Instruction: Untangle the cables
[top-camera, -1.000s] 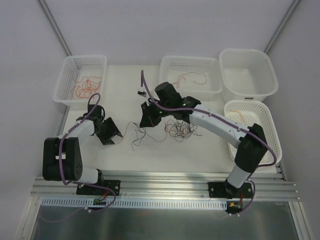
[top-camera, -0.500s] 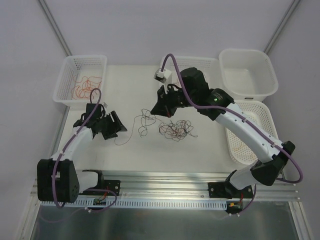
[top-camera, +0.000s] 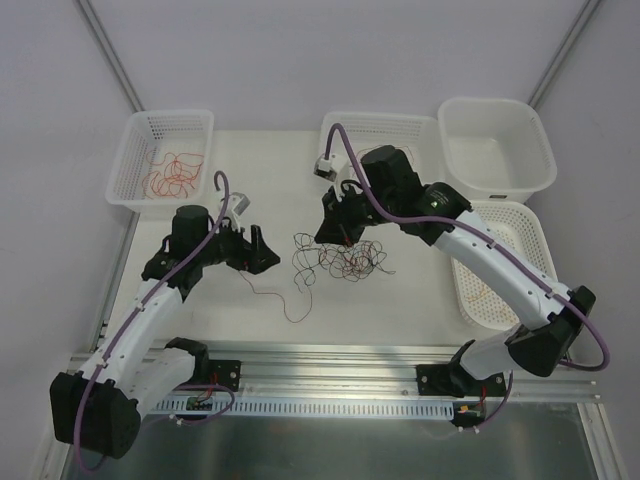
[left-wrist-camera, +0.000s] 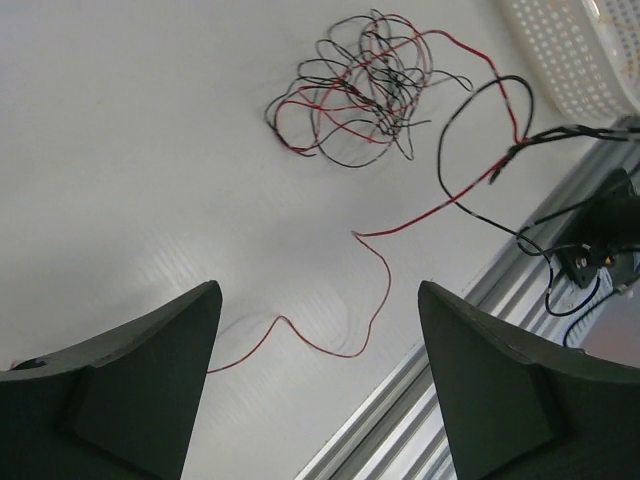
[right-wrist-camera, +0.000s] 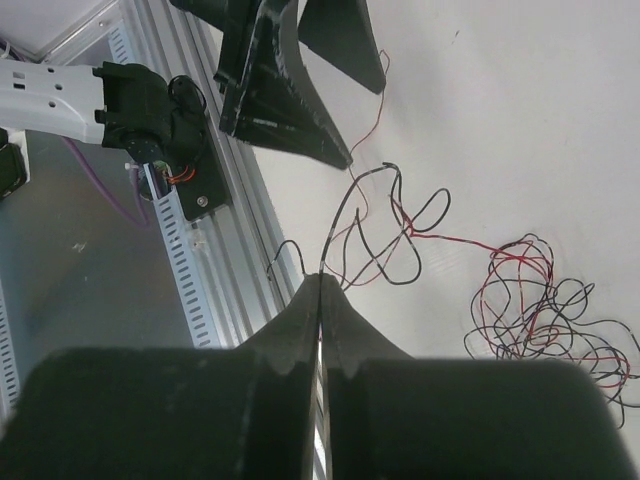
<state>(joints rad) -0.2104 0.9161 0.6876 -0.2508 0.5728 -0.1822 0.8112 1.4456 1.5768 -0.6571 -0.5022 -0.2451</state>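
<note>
The left arm has stretched out from the near-left corner toward the middle of the surface. Its left tool has opened wider on the way, and it is open now and holds nothing. The right arm went up toward the far middle basket and is still raised. Its right tool is closed. In the right wrist view a black strand runs up into the closed tips, so I judge that it grips this strand.

The cables lie as one tangle in the middle of the surface, just right of this tool. A red strand trails from them toward the near edge and passes on the surface under the open left tool. So one strand is lifted partly out and the left tool stands ready for another, but most of the tangle is not yet separated.

A left basket and a right basket already hold some wires, and a tub stands far right. The strands that cross beside the right tool are in the way.
</note>
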